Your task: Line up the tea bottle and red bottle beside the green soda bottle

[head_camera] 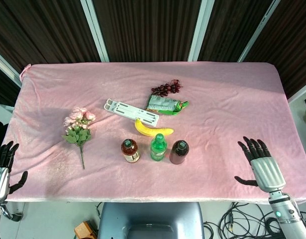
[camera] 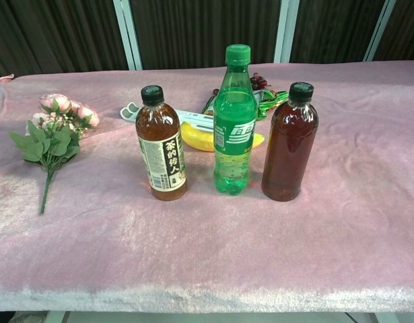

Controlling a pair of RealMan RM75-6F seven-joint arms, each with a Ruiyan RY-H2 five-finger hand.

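Observation:
Three bottles stand upright in a row near the table's front edge. The tea bottle (head_camera: 130,150) (camera: 161,153) is on the left, the green soda bottle (head_camera: 158,147) (camera: 234,120) in the middle, the red bottle (head_camera: 179,151) (camera: 289,142) on the right. None of them touch. My left hand (head_camera: 2,167) hangs open off the table's front left corner, far from the bottles. My right hand (head_camera: 262,166) is open over the table's front right part, fingers spread. The chest view shows neither hand.
A bunch of pink flowers (head_camera: 78,127) (camera: 53,132) lies left of the bottles. Behind them lie a banana (head_camera: 153,129) (camera: 195,136), a white flat strip (head_camera: 131,112), a green snack packet (head_camera: 165,105) and dark grapes (head_camera: 165,88). The pink cloth (head_camera: 232,99) covers the table.

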